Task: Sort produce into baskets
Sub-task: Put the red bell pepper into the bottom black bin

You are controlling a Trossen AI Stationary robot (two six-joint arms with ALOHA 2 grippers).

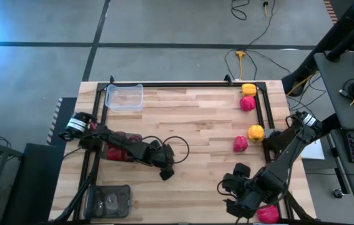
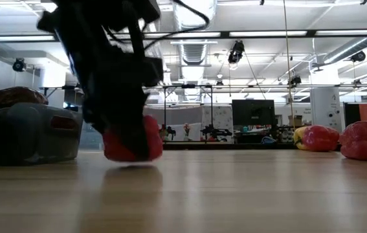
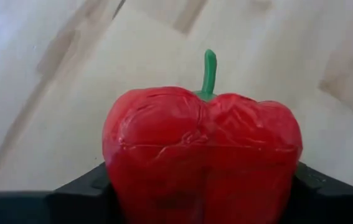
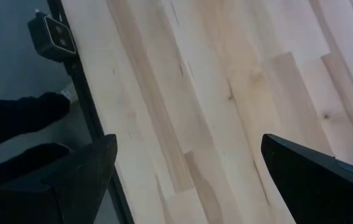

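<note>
Jaws of my left gripper [image 3: 202, 205] sit on either side of a bright red pepper [image 3: 202, 152], held just above the wooden table [image 1: 195, 119] near its middle. My right gripper [image 4: 188, 180] hangs wide open, empty, near the table's right edge.
</note>
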